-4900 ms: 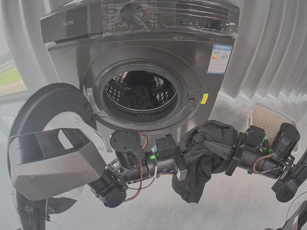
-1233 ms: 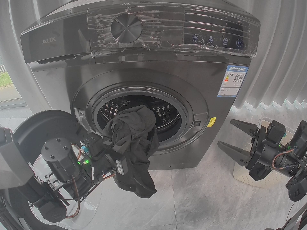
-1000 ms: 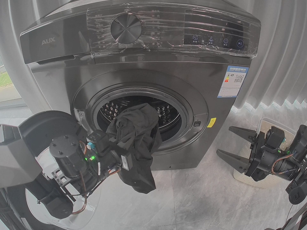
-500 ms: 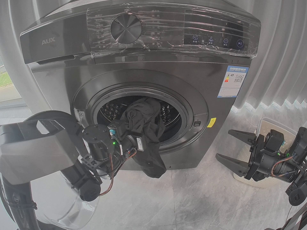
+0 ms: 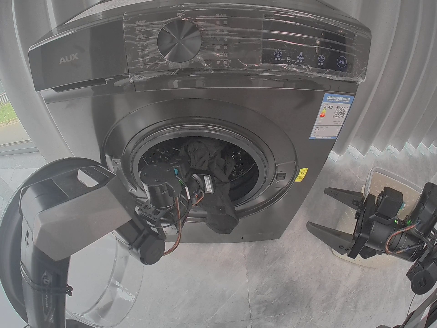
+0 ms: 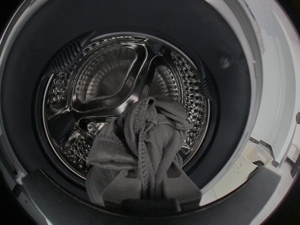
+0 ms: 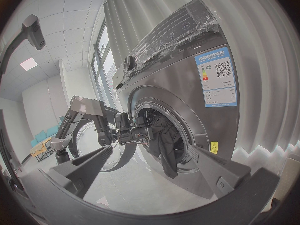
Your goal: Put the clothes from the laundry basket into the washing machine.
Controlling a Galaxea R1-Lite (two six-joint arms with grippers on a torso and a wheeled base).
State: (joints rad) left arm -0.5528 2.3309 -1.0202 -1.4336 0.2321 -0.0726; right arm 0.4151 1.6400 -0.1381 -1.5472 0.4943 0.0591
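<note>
Dark garment [image 5: 222, 212] — clamped in left gripper [image 5: 213, 181]

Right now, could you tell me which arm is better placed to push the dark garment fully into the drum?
Left. The left gripper holds the dark garment at the drum mouth, one end hanging over the rim. The right gripper is open, off by the laundry basket.

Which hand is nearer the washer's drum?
Left. The left hand is at the drum's mouth, gripping a dark garment that hangs over the rim. The right hand is open, well off to the right, by the basket.
</note>
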